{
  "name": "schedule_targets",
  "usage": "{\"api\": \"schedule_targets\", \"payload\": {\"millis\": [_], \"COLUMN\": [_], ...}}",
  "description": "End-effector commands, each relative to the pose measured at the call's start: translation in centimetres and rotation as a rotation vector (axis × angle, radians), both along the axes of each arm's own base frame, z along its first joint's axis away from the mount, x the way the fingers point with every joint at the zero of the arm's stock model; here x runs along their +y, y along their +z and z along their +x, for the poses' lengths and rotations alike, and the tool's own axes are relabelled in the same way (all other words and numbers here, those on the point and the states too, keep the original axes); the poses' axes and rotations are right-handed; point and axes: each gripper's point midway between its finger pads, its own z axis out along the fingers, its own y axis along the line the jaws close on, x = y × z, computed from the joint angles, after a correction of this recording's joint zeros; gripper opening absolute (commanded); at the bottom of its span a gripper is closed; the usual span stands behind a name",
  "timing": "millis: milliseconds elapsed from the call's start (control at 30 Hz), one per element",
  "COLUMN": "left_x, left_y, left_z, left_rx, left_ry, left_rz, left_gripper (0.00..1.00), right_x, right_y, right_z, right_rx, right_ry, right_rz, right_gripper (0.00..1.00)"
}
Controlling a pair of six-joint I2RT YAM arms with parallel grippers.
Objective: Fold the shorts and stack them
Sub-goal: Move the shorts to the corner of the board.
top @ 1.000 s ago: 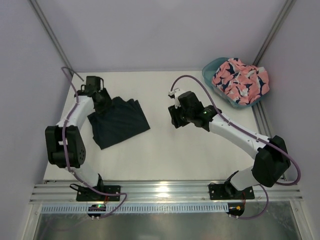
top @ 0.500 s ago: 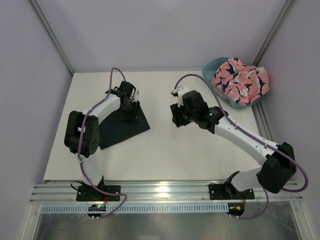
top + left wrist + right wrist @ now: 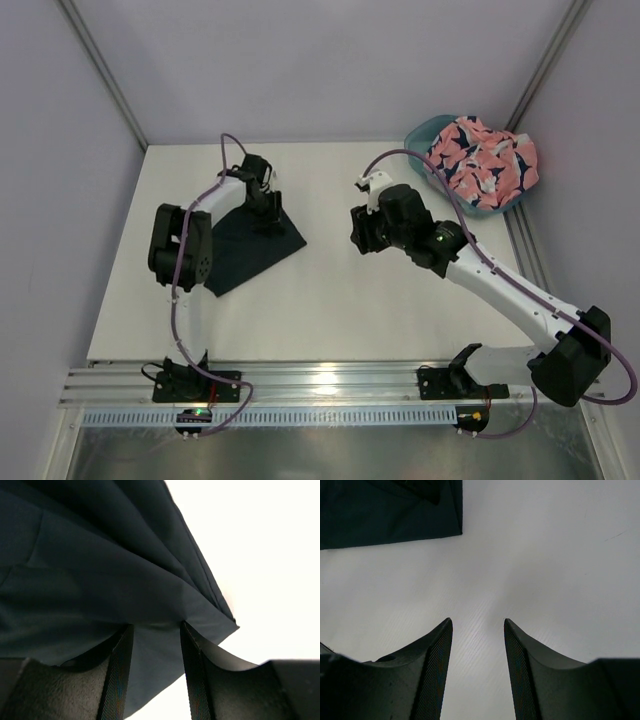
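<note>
The navy shorts (image 3: 248,252) lie folded on the table (image 3: 330,310), left of centre in the frame. The left tool (image 3: 156,626) is down on their far edge, fingers spread with a fold of cloth between them, not pinched. The right tool (image 3: 358,236) hangs released over the table mid-frame. At the upper right, the pink patterned shorts (image 3: 480,160) sit heaped in the teal tub (image 3: 424,138).

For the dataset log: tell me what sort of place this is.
Probably a lab robot cell: a white table framed by aluminium rails, left arm and right arm bolted at its edge, pink shorts staged in a teal tub.
</note>
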Motion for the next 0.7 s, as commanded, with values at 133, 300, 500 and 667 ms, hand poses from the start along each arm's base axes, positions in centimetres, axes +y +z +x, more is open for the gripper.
{"api": "schedule_targets", "payload": {"millis": [133,300,500,667], "left_x": [-0.4,3.8,7.8,8.3], "left_y": [-0.5,-1.8,-0.1,3.0], "left_z": [8.0,11.5,12.2,11.0], "left_rx": [-0.083,-0.089,-0.133,-0.201], "left_ry": [0.123,0.285,0.333,0.267], "left_rz": [-0.124,-0.143,-0.165,-0.151], "left_gripper": [0.44,0.44,0.44,0.46], "right_x": [-1.0,-1.7,-1.5,-1.2], "right_y": [3.1,3.2,2.6,2.1], "right_z": [0.4,0.7,1.1,1.4], "right_rx": [-0.095,-0.105,-0.095,-0.081], "right_ry": [-0.068,-0.096,-0.092,-0.075], "right_rz": [0.057,0.027,0.006,-0.023], "right_gripper": [0.5,0.5,0.5,0.5]}}
